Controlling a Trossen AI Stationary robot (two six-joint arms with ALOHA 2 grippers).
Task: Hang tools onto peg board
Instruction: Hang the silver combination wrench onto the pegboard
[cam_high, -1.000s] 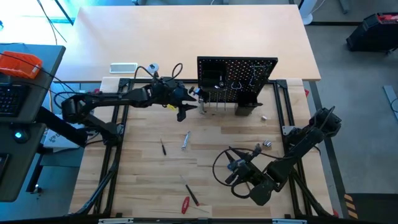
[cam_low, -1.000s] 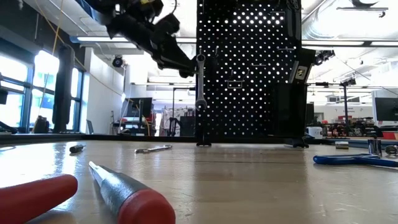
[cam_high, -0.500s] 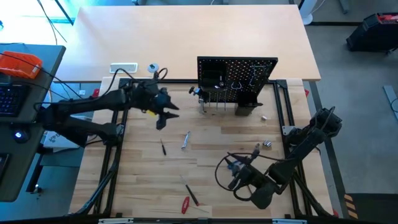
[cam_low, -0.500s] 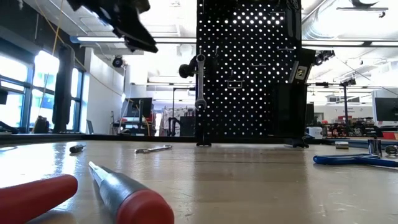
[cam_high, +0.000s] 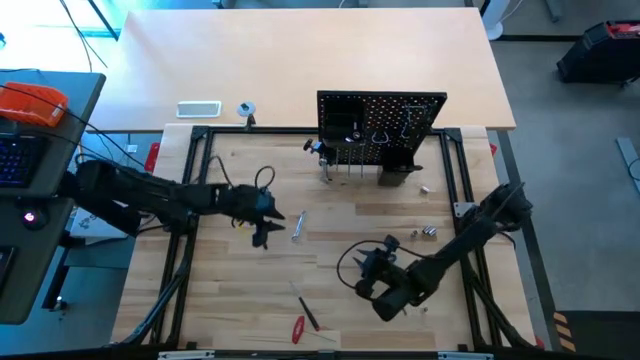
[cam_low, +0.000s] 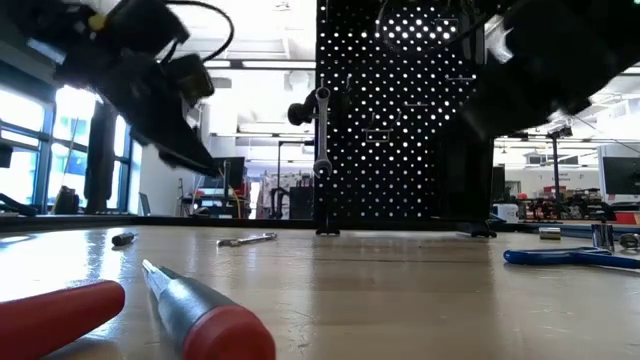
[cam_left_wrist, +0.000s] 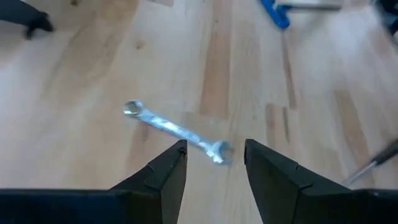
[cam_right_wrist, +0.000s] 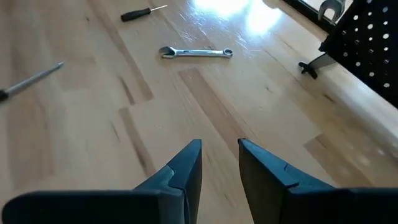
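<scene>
Wooden tabletop (cam_high: 340, 215) at frame centre: spread left gripper (cam_left_wrist: 214, 163) above thin, stiff, slippery silver wrench (cam_left_wrist: 177, 131); grasp mid-shank.

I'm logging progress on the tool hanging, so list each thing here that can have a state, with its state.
Left gripper: open, empty, above the loose wrench.
Right gripper: open, empty, over bare table.
Loose wrench: flat on the table, not hung.
Hung wrench: upright on the peg board's left edge.
Peg board: standing upright.
Red-handled screwdriver: lying on the table.
</scene>
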